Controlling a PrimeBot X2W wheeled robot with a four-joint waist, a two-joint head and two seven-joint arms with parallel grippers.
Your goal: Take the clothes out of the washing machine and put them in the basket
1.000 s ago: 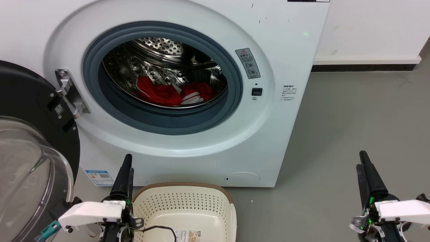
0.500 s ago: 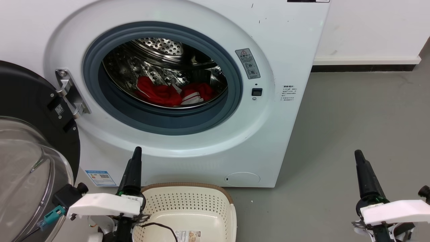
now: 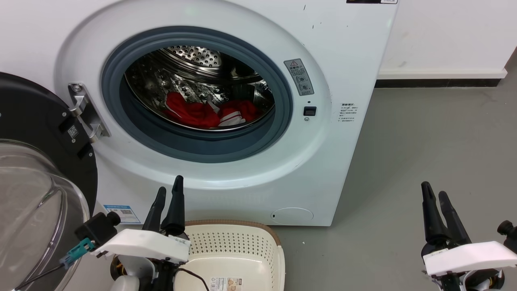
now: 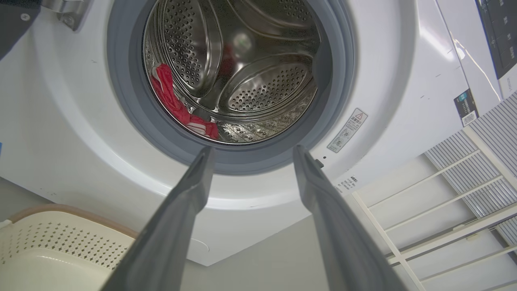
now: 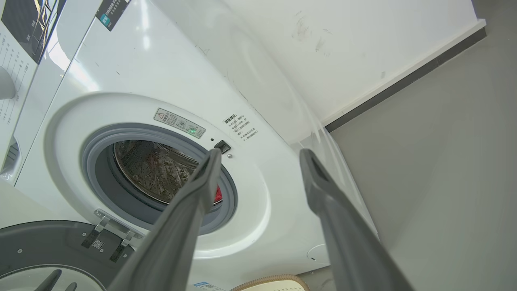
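Head view is showing the clothes (image 3: 202, 113) lying in a red heap with white stripes at the bottom of the steel drum (image 3: 194, 56), low and toward the front. The pile is reading as two bunches, but I cannot tell how many garments are making it up. The grey rubber rim (image 3: 194, 141) of the porthole is rising in front of them and hiding their lower edge. One washing machine (image 3: 323, 169) is standing on the grey floor (image 3: 424, 141), and its dark-framed glass door (image 3: 36, 121) is hanging wide open on the robot's left, off the metal hinge (image 3: 87, 111). One basket (image 3: 226, 222) is sitting on the floor just in front of the washer's base, below the porthole, with a paper label (image 3: 226, 283) showing on its bottom.

Two grippers are pointing up toward the machine. The left gripper (image 3: 169, 184) is hovering over the basket's left corner, near the open door, with its jaws fully open and gripping nothing. The right gripper (image 3: 433, 190) is hovering over bare floor, well apart from the washer's right side, with its jaws likewise fully open and touching nothing. A white wall (image 3: 444, 32) with a dark skirting strip (image 3: 436, 83) is running behind.
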